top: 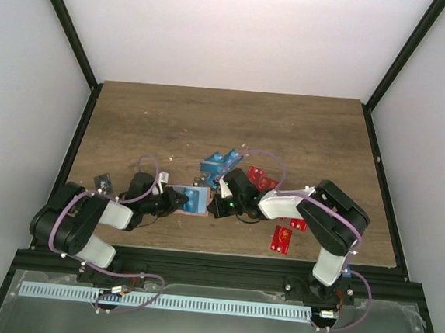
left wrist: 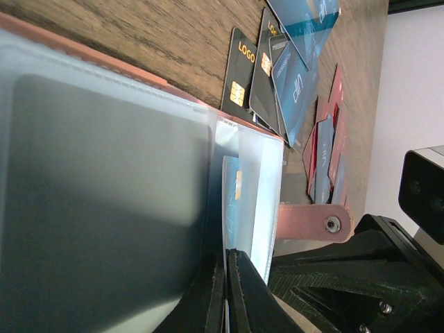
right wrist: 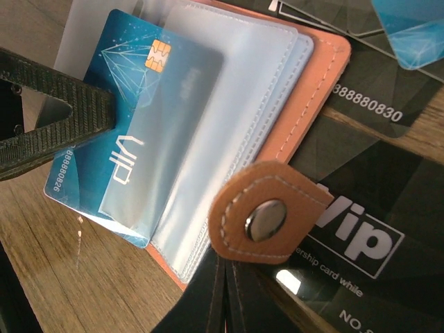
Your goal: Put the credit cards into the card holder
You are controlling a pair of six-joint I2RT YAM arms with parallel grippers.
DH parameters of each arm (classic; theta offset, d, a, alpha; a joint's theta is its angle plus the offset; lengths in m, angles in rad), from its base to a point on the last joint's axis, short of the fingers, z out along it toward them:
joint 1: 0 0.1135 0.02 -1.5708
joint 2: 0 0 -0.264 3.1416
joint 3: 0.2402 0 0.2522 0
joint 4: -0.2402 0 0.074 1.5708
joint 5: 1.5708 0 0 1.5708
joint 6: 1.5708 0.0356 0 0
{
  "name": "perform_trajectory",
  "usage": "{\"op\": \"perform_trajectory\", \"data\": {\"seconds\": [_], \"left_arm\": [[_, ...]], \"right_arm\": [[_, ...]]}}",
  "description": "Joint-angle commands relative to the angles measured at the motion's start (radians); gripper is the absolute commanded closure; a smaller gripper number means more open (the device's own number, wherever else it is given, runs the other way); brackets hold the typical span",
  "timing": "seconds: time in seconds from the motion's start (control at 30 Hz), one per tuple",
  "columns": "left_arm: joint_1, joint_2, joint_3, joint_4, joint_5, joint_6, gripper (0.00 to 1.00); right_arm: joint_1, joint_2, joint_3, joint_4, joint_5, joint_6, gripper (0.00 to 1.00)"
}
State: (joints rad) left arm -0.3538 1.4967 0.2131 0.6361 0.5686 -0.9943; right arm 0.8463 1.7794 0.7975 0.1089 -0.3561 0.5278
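The tan-orange leather-like card holder point(right wrist: 325, 66) lies open on the wooden table point(top: 211, 119), near-centre, btw. both claws. The thin rectangular plastic blue card point(right wrist: 118, 66) is half slid under a clear sleeve point(right wrist: 229, 83). The left gripper point(left wrist: 227, 262) is closed on that card's outer edge. The right gripper point(right wrist: 225, 286) is closed by the snap tab point(right wrist: 267, 218); a pinch on the holder cannot be confirmed.

The blue card is judged light, stiff and slick, so an edge grip is advised. The sleeves are judged floppy.

"VIP" is read on it, "Vip" and "888880830" on the black cards point(right wrist: 368, 236), and "LOGO" on another point(left wrist: 241, 69).
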Motion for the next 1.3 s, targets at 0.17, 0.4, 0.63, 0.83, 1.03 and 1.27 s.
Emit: {"op": "perform_trajectory", "data": {"seconds": [0.17,0.4,0.63,0.83,1.03,1.27], "left_arm": [[-0.001,-0.006,-0.001,-0.082,-0.061,0.040,0.96],[0.002,-0.085,-0.003,-0.152,-0.129,0.066,0.96],[0.004,-0.143,0.002,-0.221,-0.180,0.099,0.96],[0.004,-0.116,-0.001,-0.159,-0.169,0.127,0.96],[0.001,-0.046,-0.011,-0.048,-0.109,0.116,0.96],[-0.003,-0.008,0.001,-0.024,-0.056,0.132,0.96]], "right_arm": [[0.007,0.060,-0.020,-0.045,-0.003,-0.016,0.98],[0.007,0.072,-0.011,-0.048,-0.010,-0.023,0.99],[0.007,0.083,-0.002,-0.052,-0.013,-0.029,0.99],[0.007,0.089,0.004,-0.053,-0.017,-0.030,0.99],[0.007,0.095,0.009,-0.054,-0.017,-0.032,0.99],[0.007,0.107,0.023,-0.057,-0.020,-0.033,0.99]]}}
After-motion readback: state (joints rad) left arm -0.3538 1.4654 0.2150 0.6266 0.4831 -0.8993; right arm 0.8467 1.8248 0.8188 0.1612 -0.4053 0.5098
